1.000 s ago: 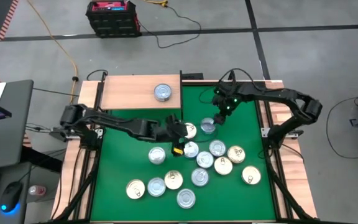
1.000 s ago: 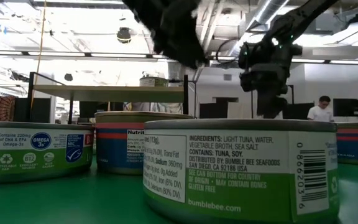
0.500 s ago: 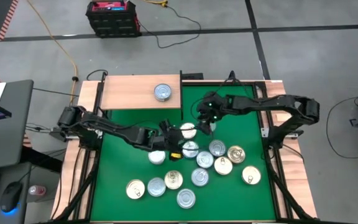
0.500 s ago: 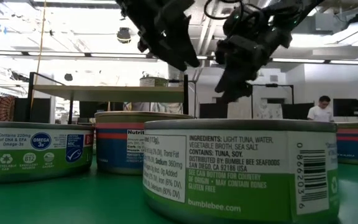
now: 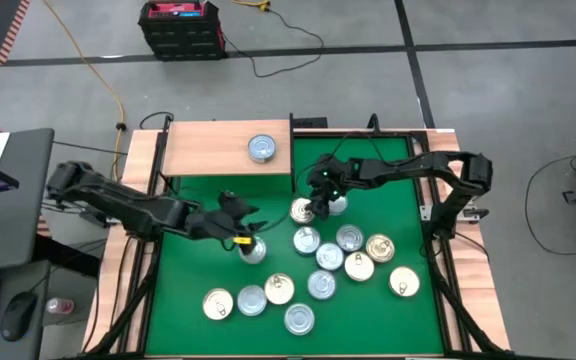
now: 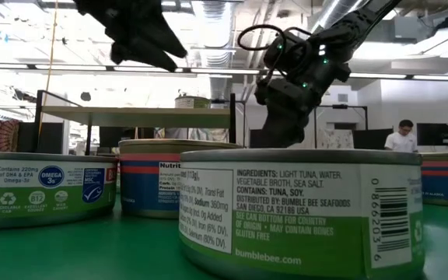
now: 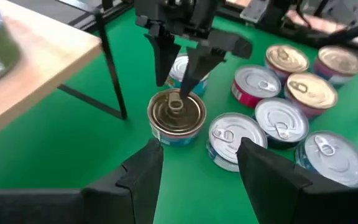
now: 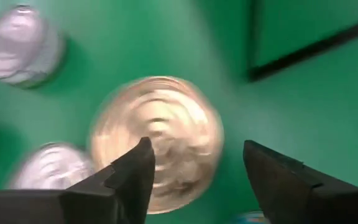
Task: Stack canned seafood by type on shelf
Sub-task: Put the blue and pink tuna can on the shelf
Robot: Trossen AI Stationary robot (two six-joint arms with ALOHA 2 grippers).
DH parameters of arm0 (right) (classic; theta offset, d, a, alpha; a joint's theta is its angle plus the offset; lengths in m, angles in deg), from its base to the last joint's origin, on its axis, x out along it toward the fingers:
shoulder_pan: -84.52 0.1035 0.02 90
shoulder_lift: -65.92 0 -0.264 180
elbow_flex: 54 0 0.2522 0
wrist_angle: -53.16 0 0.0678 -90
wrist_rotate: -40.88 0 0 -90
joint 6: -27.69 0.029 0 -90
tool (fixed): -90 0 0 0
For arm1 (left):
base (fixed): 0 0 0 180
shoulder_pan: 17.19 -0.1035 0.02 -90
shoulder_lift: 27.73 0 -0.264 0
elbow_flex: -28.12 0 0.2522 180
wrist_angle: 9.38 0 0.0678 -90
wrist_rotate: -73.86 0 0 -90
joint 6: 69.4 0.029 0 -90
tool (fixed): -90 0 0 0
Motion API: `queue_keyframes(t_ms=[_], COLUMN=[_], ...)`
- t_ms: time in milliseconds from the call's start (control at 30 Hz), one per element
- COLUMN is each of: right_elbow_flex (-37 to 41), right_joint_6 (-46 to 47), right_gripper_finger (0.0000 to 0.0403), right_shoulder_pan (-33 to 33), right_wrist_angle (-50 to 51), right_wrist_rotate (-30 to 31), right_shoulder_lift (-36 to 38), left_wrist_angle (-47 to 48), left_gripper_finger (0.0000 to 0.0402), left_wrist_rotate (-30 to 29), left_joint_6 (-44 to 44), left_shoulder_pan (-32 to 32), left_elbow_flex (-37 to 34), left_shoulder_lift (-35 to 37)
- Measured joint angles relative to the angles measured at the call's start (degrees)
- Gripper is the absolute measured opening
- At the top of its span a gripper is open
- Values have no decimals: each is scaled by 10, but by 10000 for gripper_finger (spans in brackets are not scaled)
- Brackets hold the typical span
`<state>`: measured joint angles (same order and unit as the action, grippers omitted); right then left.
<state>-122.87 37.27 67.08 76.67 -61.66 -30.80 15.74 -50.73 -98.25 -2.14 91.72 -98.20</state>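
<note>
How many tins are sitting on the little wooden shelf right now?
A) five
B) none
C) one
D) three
C: the high view shows a single silver-lidded tin on the shelf; all the other tins lie down on the green mat.
</note>
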Motion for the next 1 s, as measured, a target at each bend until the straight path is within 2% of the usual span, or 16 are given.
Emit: queue_keyframes(t_ms=[200,367,467,600,767,1000], right_elbow_flex=[0,-2,-2,-3,1,1], right_joint_6=[-11,-27,-26,-17,-6,-18], right_gripper_finger=[199,110,67,28,21,71], right_shoulder_pan=[-29,-42,-41,-60,-98,-148], right_wrist_angle=[30,26,34,59,87,119], right_wrist_rotate=[19,-21,2,11,25,22], right_shoulder_lift=[-14,-29,-31,-36,-38,21], left_wrist_angle=[12,11,17,15,12,11], left_gripper_finger=[196,196,196,196,196,196], left_wrist_rotate=[0,-2,-1,2,10,11], left_joint_6=[-5,-5,-6,-10,-10,-13], left_shoulder_pan=[0,0,0,0,0,0], left_elbow_flex=[-15,-15,-15,-15,-15,-15], left_shoulder_lift=[55,66,68,68,68,68])
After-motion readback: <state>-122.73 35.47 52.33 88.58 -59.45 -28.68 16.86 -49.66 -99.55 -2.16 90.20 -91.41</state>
